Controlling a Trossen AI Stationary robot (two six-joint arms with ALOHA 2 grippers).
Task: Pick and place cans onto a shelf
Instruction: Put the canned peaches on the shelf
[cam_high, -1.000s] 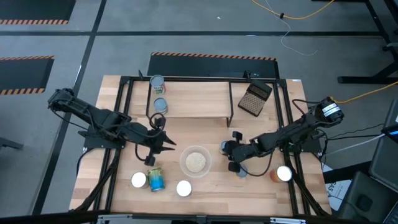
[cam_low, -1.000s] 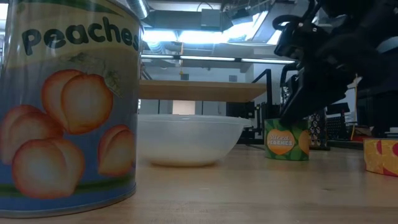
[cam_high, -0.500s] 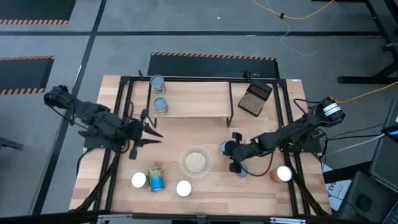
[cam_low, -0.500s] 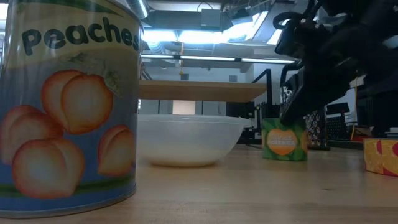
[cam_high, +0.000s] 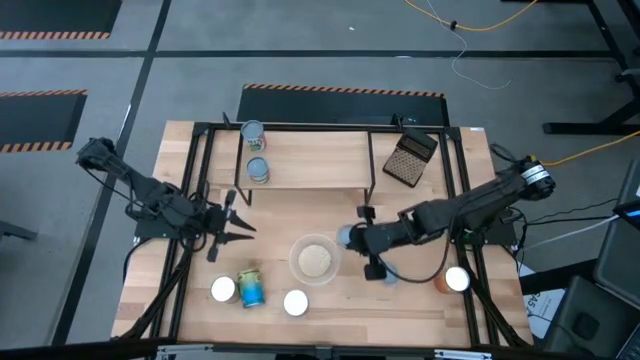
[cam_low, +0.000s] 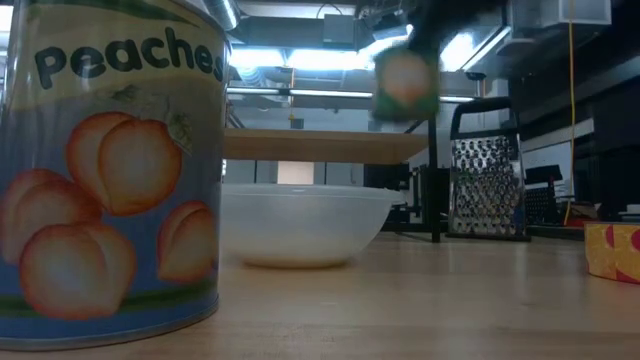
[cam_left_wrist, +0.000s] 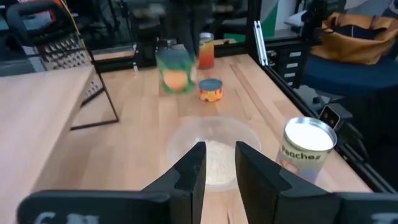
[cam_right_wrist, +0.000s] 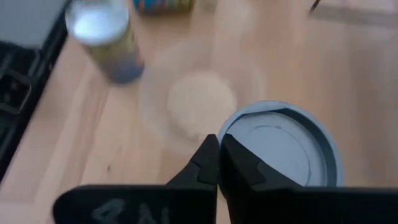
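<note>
My right gripper (cam_high: 352, 239) is shut on a green-labelled can (cam_low: 405, 82) with a silver-blue top (cam_right_wrist: 280, 149), high above the table beside the glass bowl (cam_high: 315, 260). My left gripper (cam_high: 246, 228) is open and empty left of the bowl; its fingers also show in the left wrist view (cam_left_wrist: 217, 158). Two cans (cam_high: 253, 132) (cam_high: 258, 170) stand on the left end of the light-wood shelf (cam_high: 320, 160). On the table are a white-topped can (cam_high: 222, 289), a blue-green can on its side (cam_high: 250, 288), the Peaches can (cam_high: 295, 302), a small can (cam_left_wrist: 211, 90) and a red-orange can (cam_high: 455, 280). My right gripper holds the green-labelled can at the edge of its top (cam_right_wrist: 233, 140), coming slanted down from the table's right side. Its fingers (cam_right_wrist: 211, 163) pinch the can's rim. The can is upright and lifted clear of the table.
A dark grater (cam_high: 410, 158) stands at the shelf's right end. The bowl of pale grains sits mid-table between the arms. Black frame rails (cam_high: 190, 200) run along the table's left and right sides. Bare wood lies between the bowl and the shelf.
My right gripper has lifted the green-labelled can from the table high into the air and carried it a little toward the table's left edge; the can stays upright. My left gripper has drawn back toward the table's left edge.
</note>
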